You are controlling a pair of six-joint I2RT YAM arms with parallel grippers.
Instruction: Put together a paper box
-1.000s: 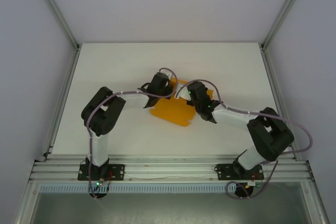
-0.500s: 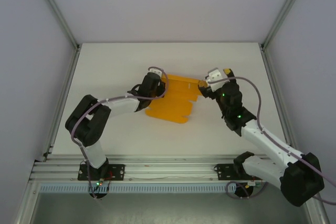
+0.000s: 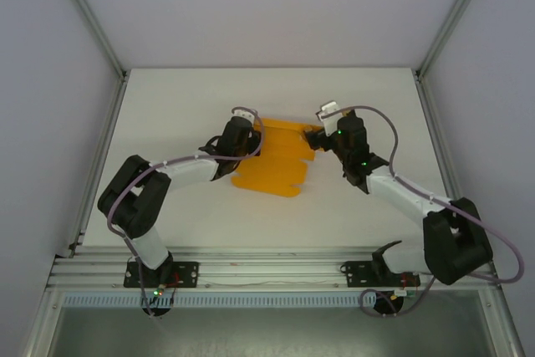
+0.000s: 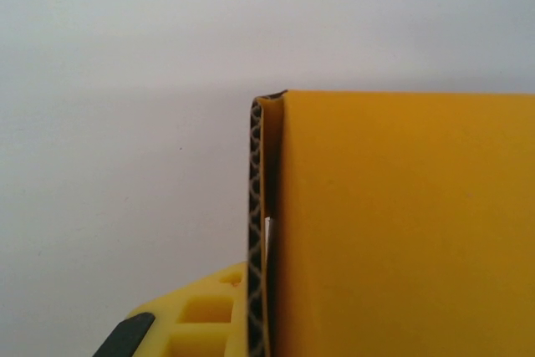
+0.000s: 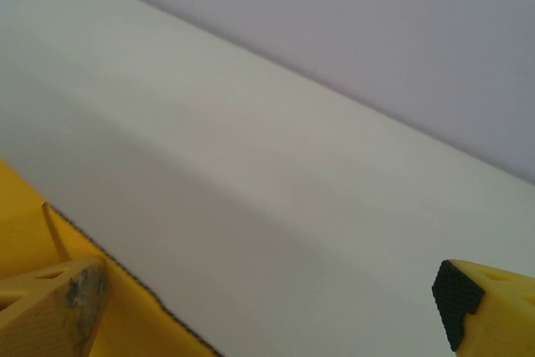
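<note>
box (image 3: pixel 272 161): bright orange card, mostly flat on the white table (image 3: pixel 167 114), about at its middle. its near edge is cut into rounded tabs, and its far part has fold lines running across it.

the left gripper (image 3: pixel 244 129) is at the box's far left corner. its jaws are pinched narrow on the card there. in the left wrist view one yellow finger (image 4: pixel 196 323) with a black pad presses against the box (image 4: pixel 401 223) from the left. the card stands upright beside it, its corrugated cut edge showing, with a second orange layer folded flat against the first. the other finger is hidden behind the card.

the right gripper (image 3: pixel 322 133) is at the box's far right corner, with its jaws spread wide. in the right wrist view one finger (image 5: pixel 54 307) sits over the corner of the box (image 5: pixel 138 323). whether it touches the card cannot be told. the other finger (image 5: pixel 489 303) is well off to the right of the box, over bare table (image 5: pixel 251 181). nothing is gripped between them.
</note>
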